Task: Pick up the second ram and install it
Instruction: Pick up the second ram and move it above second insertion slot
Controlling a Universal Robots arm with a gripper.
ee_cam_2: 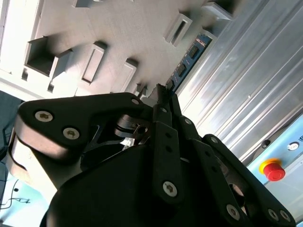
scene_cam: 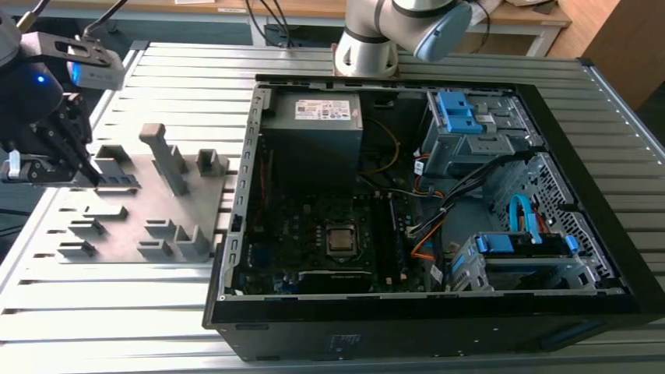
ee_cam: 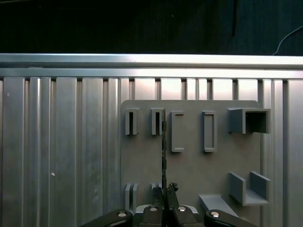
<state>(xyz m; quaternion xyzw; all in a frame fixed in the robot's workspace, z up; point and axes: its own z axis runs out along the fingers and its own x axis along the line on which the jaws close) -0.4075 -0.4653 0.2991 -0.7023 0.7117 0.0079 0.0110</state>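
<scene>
At the exterior view's left, the gripper (scene_cam: 92, 178) hangs over the far edge of the holder (scene_cam: 120, 226). Its jaws are pinched almost closed on the ram (ee_cam: 164, 146), which stands on edge beside the holder's slot blocks. Whether the ram touches the holder I cannot tell. The open case (scene_cam: 416, 319) sits just beside the holder, on the exterior view's right.

In the second wrist view we see just part of the second ram (ee_cam_2: 189, 56); the gripper (ee_cam_2: 161, 92) covers its near end, and the edge crops the holder block (ee_cam_2: 128, 23).
</scene>
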